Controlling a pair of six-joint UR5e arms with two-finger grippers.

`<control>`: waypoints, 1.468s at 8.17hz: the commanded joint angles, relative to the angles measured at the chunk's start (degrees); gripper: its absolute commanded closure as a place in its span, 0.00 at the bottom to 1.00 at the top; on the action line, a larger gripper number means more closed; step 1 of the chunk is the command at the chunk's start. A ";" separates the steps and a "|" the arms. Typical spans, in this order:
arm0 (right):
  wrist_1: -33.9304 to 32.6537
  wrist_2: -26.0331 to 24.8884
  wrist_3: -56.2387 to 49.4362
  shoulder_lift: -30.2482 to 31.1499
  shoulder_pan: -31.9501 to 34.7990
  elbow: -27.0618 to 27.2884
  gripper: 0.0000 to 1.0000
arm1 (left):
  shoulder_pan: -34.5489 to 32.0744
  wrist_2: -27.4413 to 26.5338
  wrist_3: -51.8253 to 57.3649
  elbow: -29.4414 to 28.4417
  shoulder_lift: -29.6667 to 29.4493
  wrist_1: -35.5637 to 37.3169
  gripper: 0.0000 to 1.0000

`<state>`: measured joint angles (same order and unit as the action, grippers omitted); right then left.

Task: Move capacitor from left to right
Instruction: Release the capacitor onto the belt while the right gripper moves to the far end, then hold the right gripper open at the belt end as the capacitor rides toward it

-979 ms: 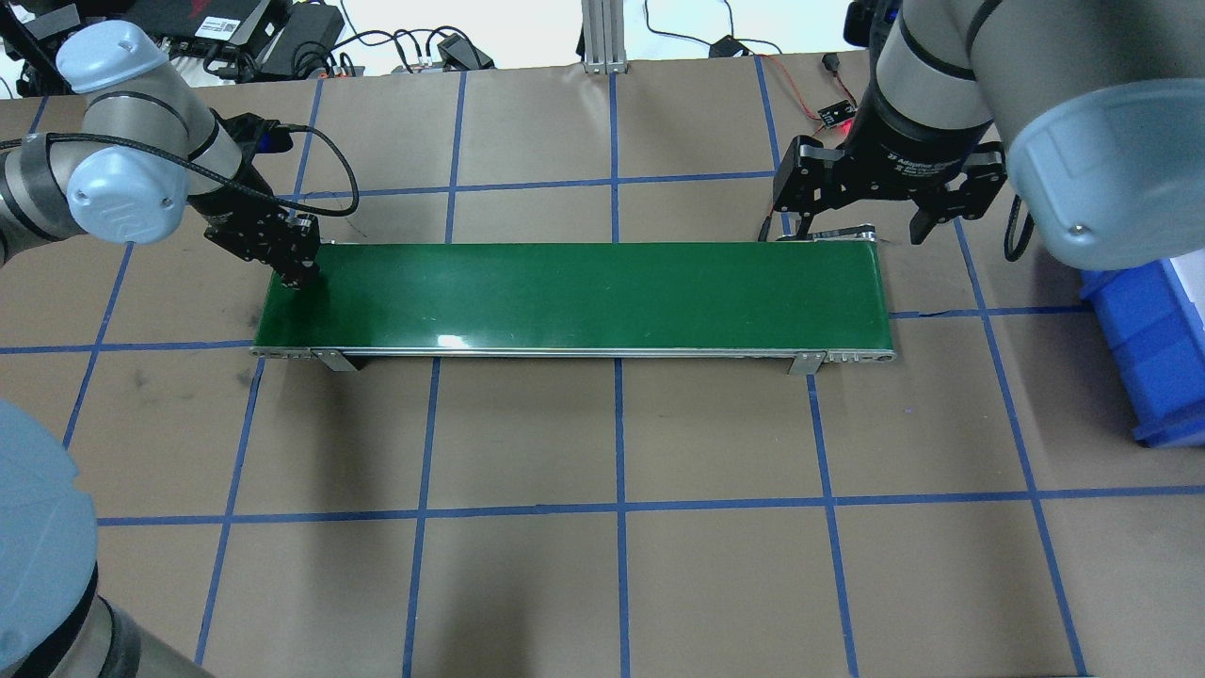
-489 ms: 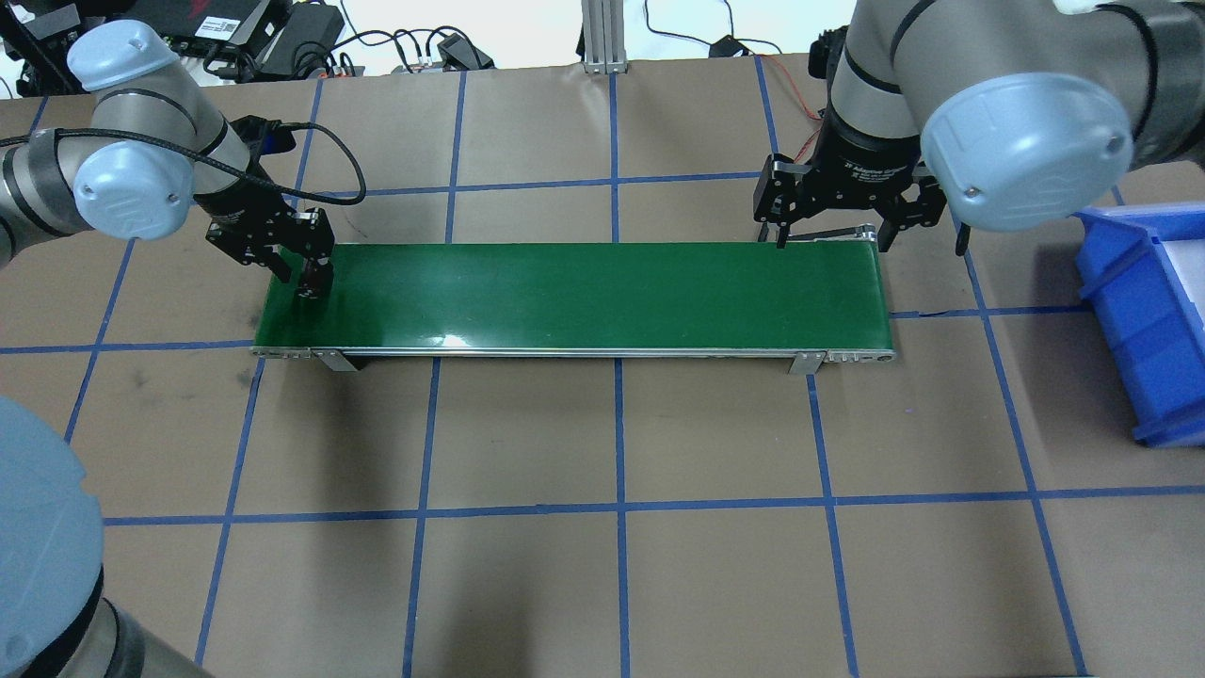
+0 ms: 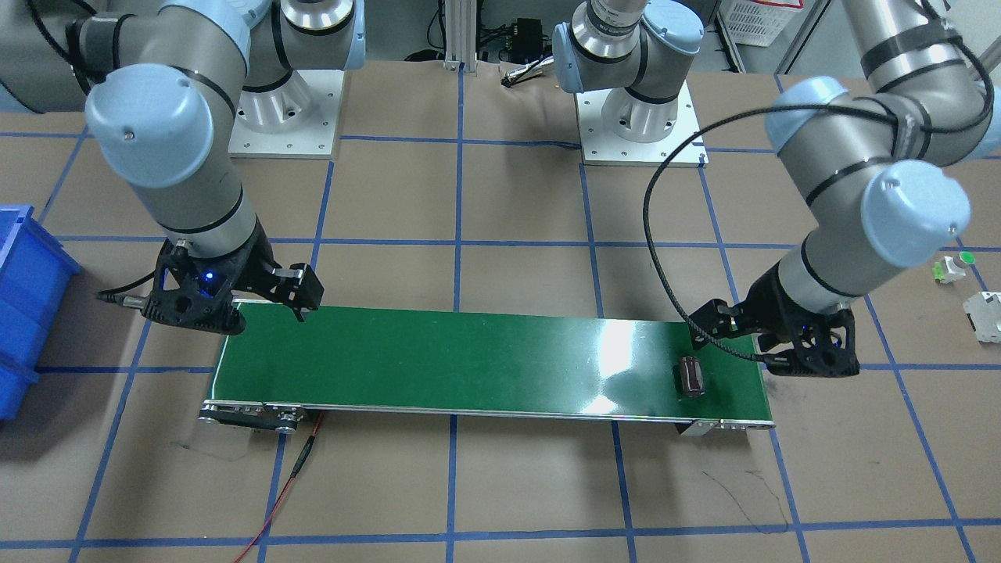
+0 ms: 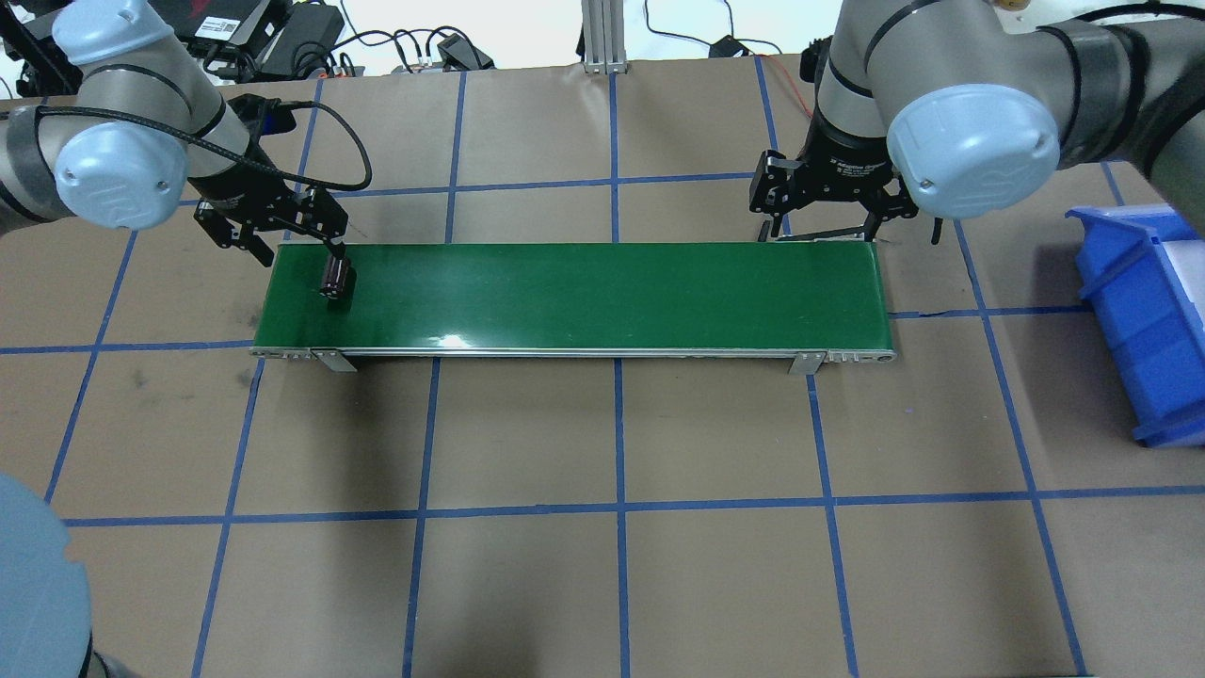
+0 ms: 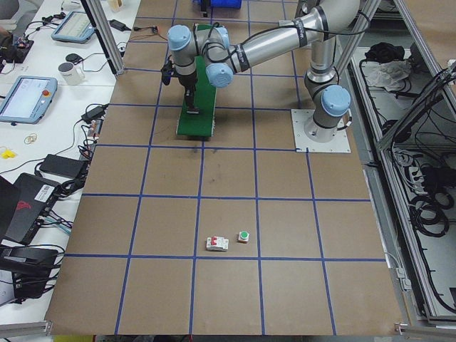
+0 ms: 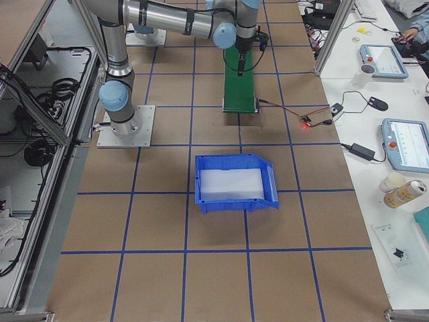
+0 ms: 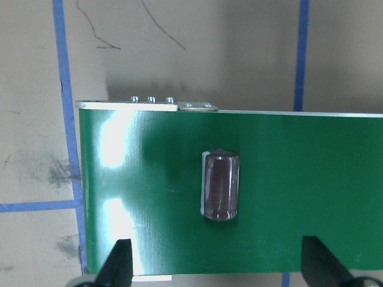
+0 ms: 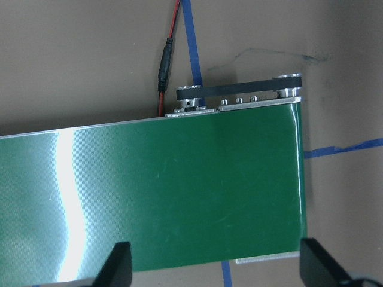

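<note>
The capacitor [image 4: 335, 279], a stubby dark brown cylinder, lies on its side on the left end of the green conveyor belt [image 4: 602, 297]. It also shows in the front view [image 3: 690, 376] and in the left wrist view [image 7: 221, 186]. My left gripper [image 4: 297, 245] is open and empty, raised just behind the capacitor and not touching it. My right gripper [image 4: 824, 231] is open and empty over the far edge of the belt's right end [image 8: 179, 197].
A blue bin [image 4: 1144, 315] stands on the table right of the belt. A small white part with a green cap [image 3: 956, 267] and a white-grey block [image 3: 987, 314] lie on the table beyond the belt's left end. A red wire [image 8: 169, 54] runs by the belt's right end.
My left gripper opened, let go of the capacitor on the belt and drew back and up. My right arm swung left, settling over the belt's right end.
</note>
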<state>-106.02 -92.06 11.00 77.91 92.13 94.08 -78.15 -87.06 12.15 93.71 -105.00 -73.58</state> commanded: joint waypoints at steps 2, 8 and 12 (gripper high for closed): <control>-7.34 0.66 -5.98 -6.53 -4.24 0.14 0.00 | -1.22 -0.39 -3.27 -0.02 11.73 -6.02 0.00; -12.55 6.19 -6.44 -9.09 -4.42 3.92 0.00 | -1.13 -3.37 -3.19 0.50 12.11 -5.79 0.00; -12.63 6.72 -6.96 -9.53 -4.42 3.92 0.00 | -1.13 -3.38 -3.27 0.59 12.02 -5.96 0.00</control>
<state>-118.55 -85.58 4.18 68.60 87.72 97.99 -79.28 -90.20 8.89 94.26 -92.93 -79.47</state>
